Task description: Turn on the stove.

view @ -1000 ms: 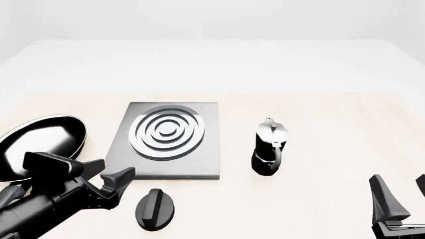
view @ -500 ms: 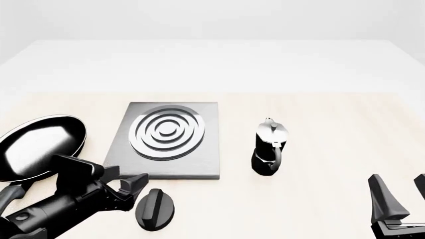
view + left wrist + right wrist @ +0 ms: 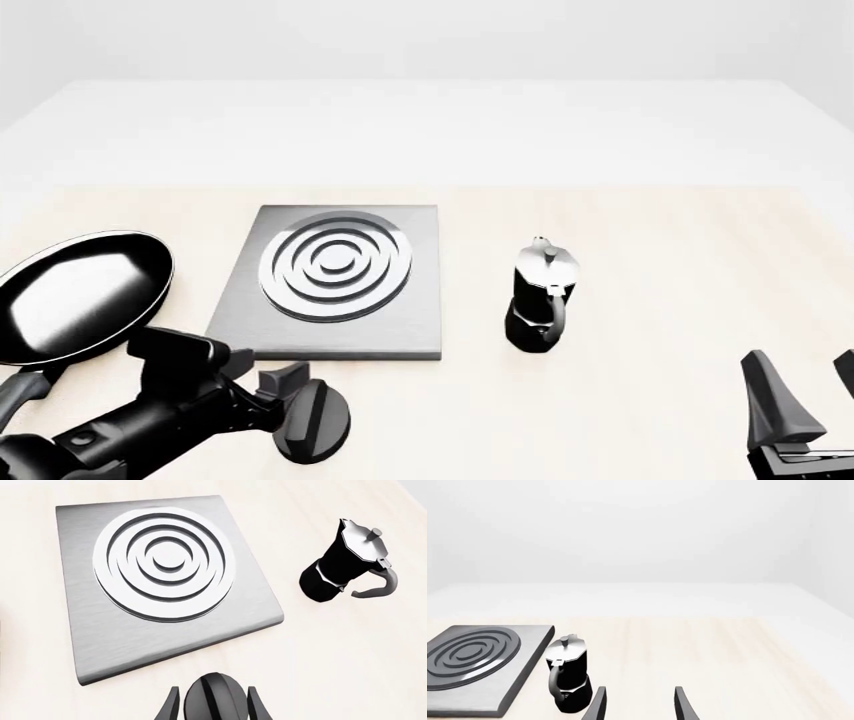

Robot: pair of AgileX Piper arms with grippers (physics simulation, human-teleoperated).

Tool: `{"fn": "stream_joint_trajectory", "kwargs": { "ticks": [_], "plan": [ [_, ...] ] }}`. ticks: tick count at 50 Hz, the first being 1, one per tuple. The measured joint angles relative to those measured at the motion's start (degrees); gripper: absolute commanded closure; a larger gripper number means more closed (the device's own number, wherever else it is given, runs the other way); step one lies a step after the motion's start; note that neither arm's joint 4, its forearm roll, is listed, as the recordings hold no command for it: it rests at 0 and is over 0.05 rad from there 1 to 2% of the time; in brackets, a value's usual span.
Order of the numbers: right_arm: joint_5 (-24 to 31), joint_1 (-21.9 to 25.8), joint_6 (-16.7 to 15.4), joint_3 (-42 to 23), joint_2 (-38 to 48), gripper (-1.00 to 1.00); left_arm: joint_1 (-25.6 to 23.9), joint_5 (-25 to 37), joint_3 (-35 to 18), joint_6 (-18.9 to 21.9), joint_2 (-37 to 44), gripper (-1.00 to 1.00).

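The stove [image 3: 340,285] is a flat grey metal slab on the pale wooden table [image 3: 641,290], a little left of the middle, with its silver ring burner [image 3: 335,263] facing up. Its control, the black round knob [image 3: 315,420], is a separate piece and lies on the table just in front of the slab's near edge, close to the arms' side. This position explains which arm works: the knob is on the left half of the table, so the left arm can reach it easily.

The left gripper [image 3: 291,398] is low over the table at the knob. In the left wrist view the knob [image 3: 215,700] sits between the two fingers [image 3: 171,709], one on each side. The fingers are apart, and a thin gap seems to remain on both sides, so they are probably not pressing on it yet. They straddle the knob this way because its raised ridge needs a hold from two sides before it can be turned.

The frying pan [image 3: 78,295] rests to the left of the slab and the moka pot [image 3: 541,297] stands upright to its right; both are apart from the knob.

The right gripper [image 3: 801,400] waits at the near right edge, well away from everything. Its fingers are spread and hold nothing, as the right wrist view shows.
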Motion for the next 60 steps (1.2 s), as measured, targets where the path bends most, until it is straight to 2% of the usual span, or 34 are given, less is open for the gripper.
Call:
{"fn": "stream_joint_trajectory", "kwargs": {
  "ticks": [32,60],
  "plan": [
    [-0.41,0.29,1.12,0.04,-0.19,-1.0,-1.42,-8.55,0.43,-2.81,11.05,-1.0],
    [-0.44,0.37,1.52,0.04,-0.18,-1.0,-2.97,-13.31,0.14,-5.39,18.83,-1.0]
  ]
}}
